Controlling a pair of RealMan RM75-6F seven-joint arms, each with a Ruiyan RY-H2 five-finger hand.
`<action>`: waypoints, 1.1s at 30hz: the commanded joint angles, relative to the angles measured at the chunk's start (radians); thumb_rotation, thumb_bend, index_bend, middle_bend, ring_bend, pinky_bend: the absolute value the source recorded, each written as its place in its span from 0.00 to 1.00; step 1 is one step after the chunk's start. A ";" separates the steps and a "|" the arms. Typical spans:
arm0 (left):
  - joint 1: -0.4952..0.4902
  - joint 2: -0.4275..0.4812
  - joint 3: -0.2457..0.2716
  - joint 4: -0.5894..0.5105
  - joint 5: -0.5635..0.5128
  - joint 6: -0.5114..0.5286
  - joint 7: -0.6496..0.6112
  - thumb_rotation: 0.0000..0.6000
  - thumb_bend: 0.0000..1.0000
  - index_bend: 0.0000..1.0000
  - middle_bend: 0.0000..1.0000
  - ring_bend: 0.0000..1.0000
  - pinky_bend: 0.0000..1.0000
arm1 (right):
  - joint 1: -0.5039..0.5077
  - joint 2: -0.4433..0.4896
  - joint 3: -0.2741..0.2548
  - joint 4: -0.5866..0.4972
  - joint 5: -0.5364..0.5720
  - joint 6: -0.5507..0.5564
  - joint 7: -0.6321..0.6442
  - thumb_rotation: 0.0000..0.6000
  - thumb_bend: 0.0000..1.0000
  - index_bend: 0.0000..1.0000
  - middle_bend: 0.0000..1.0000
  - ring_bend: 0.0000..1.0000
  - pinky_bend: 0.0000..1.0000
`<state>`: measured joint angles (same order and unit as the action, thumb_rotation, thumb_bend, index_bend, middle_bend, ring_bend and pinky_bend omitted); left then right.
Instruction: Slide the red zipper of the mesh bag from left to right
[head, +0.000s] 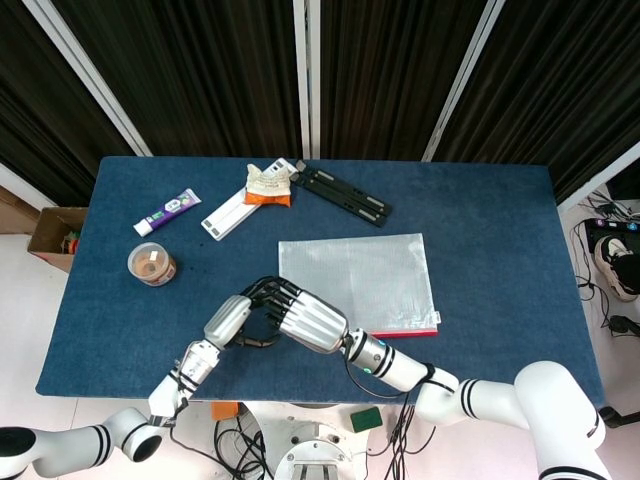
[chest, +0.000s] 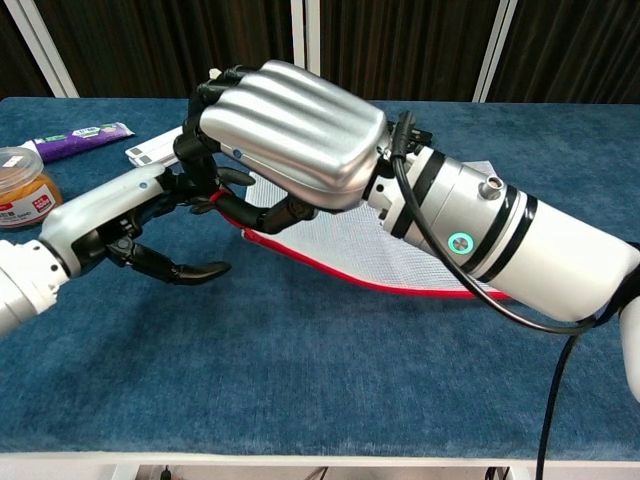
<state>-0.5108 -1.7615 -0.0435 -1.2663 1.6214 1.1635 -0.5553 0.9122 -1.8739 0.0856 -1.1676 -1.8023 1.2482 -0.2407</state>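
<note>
The clear mesh bag (head: 357, 277) lies mid-table, its red zipper (head: 405, 333) along the near edge. My right hand (head: 308, 319) grips the bag's left near corner with curled fingers and holds it slightly off the cloth. In the chest view this hand (chest: 290, 130) is large and silver, and the red zipper (chest: 330, 272) slopes down to the right from its fingers. My left hand (head: 238, 318) has come in from the left. In the chest view its (chest: 150, 215) fingers are spread, with the tips right beside the held corner. The zipper pull is hidden.
On the left stand a clear-lidded jar (head: 152, 264) and a purple tube (head: 167, 212). A white box (head: 232, 212), an orange snack packet (head: 268, 184) and a black rail (head: 345, 195) lie at the back. The blue table's near edge (head: 120, 392) is close behind both forearms.
</note>
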 joint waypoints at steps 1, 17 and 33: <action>-0.013 -0.021 -0.006 0.013 -0.010 -0.008 -0.005 1.00 0.26 0.44 0.11 0.05 0.14 | 0.000 -0.002 0.002 0.004 0.001 0.002 0.001 1.00 0.64 0.88 0.48 0.23 0.27; -0.047 -0.087 -0.023 0.072 -0.052 -0.017 -0.069 1.00 0.34 0.58 0.16 0.05 0.14 | -0.006 0.003 0.005 0.006 0.005 0.014 0.018 1.00 0.64 0.89 0.49 0.23 0.27; -0.054 -0.072 -0.005 0.102 -0.055 -0.011 -0.240 1.00 0.48 0.58 0.17 0.05 0.14 | -0.092 0.043 -0.065 0.019 -0.022 0.089 0.010 1.00 0.65 0.92 0.50 0.23 0.27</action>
<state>-0.5641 -1.8347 -0.0502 -1.1674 1.5658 1.1495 -0.7885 0.8239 -1.8333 0.0237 -1.1511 -1.8219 1.3343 -0.2285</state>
